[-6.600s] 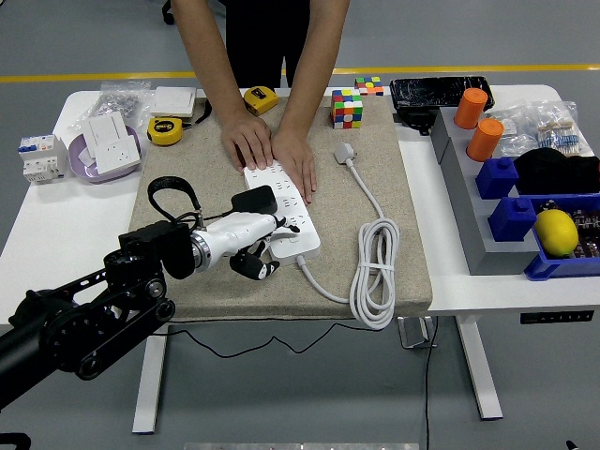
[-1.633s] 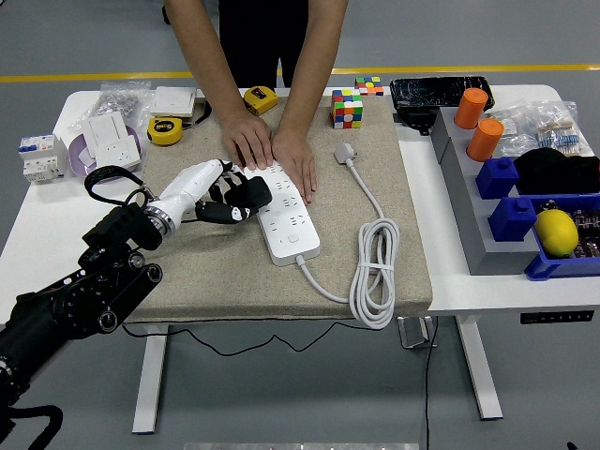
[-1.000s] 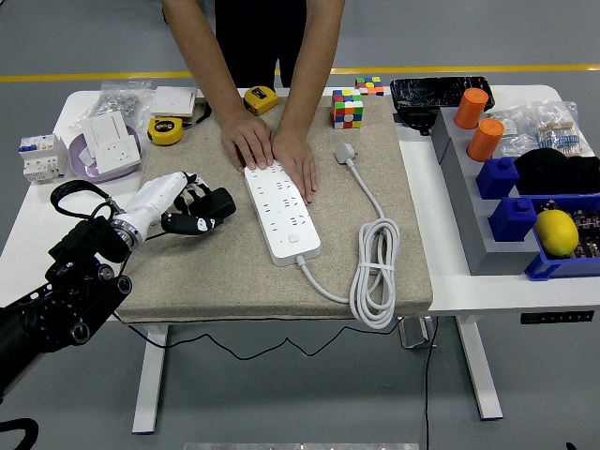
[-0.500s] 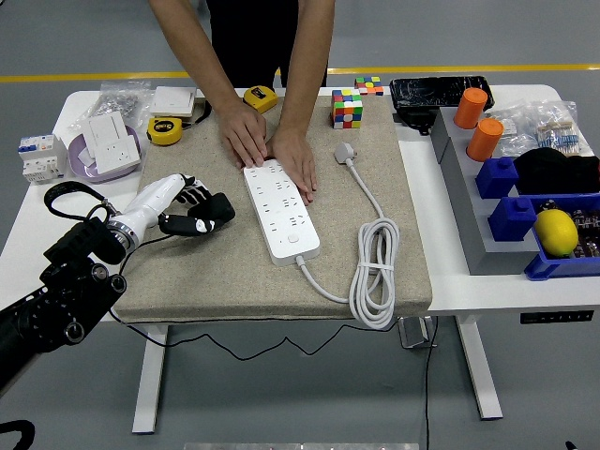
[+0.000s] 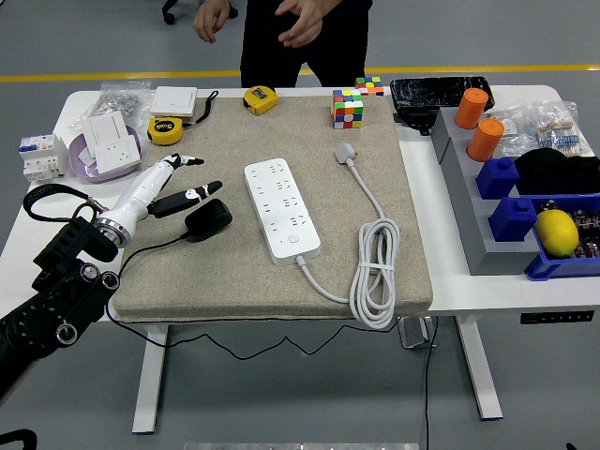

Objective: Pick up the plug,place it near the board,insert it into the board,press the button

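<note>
Left hand (image 5: 167, 184) is now moving with fingers spread and holding nothing above the left of the beige mat (image 5: 234, 272), having just let go of the black plug (image 5: 208, 217), which is sitting on the mat just clear of the fingers, left of and apart from the white power strip (image 5: 281, 209). So the plug looks pulled out and dropped, not inserted; the hand is moving away from it. At the far edge the person's hands (image 5: 253, 19) are lifting off the strip, leaving it unsteadied; right hand not visible.
</note>
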Available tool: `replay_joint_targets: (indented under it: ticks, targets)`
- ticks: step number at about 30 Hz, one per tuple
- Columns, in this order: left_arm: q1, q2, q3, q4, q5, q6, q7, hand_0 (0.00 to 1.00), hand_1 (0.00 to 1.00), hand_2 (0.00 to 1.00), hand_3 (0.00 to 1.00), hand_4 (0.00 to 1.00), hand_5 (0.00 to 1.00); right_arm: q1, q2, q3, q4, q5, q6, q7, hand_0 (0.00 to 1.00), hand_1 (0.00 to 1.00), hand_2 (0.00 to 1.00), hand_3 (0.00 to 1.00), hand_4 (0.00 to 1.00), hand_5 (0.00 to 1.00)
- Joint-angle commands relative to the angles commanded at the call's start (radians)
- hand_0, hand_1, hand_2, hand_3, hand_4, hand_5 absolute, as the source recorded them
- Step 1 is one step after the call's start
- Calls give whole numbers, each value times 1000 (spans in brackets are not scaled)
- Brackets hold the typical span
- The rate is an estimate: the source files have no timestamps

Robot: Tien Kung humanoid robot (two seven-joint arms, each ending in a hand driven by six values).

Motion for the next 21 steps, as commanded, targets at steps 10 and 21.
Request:
replay_joint_targets:
  ticks: [10,21]
  targets:
    - [193,-119,-358,-193,-85,-38,-8,886,957,916,879,998,933,-8,5,-2,0,-11,8,-3,960,819,757,792,998,978]
    - [399,-138,-522,-464,-507,-202,73,943,974,921,902,998,998,-14,8,12,0,-13,8,-4,954,818,755,791,998,932]
